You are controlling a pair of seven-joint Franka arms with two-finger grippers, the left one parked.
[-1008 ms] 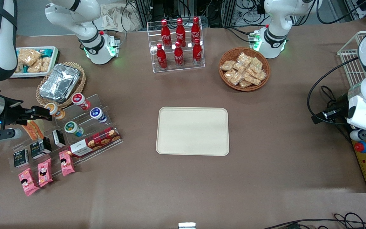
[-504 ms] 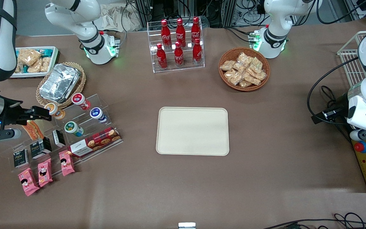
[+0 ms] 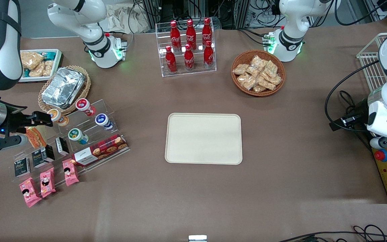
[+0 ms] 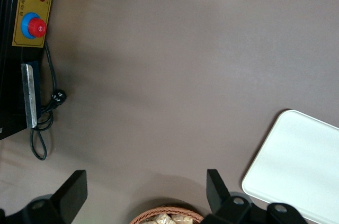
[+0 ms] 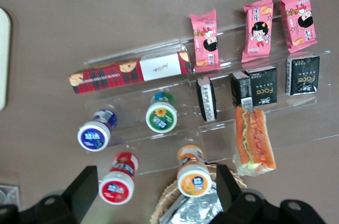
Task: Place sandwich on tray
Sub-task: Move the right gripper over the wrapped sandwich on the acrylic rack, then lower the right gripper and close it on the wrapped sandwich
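The sandwich (image 3: 34, 137) is a clear-wrapped wedge with orange and green filling. It lies on a step of the clear acrylic rack (image 3: 89, 134) at the working arm's end of the table. It also shows in the right wrist view (image 5: 255, 139). My gripper (image 3: 44, 121) hovers above the rack, over the orange-lidded cup (image 3: 56, 116) and beside the sandwich. Its fingers (image 5: 85, 188) stand wide open and hold nothing. The cream-beige tray (image 3: 203, 138) lies bare at the table's middle; its rim shows in the right wrist view (image 5: 2, 60).
The rack holds yogurt cups (image 3: 103, 120), a red plaid biscuit box (image 3: 99, 150), black boxes (image 3: 40, 157) and pink packets (image 3: 47, 181). A foil container in a wicker basket (image 3: 64, 87) lies beside it. A cola bottle stand (image 3: 186, 47) and a basket of tan snack packets (image 3: 258, 73) stand farther from the camera than the tray.
My gripper has shifted very slightly away from the tray over the rack. The sandwich and the tray have not moved.
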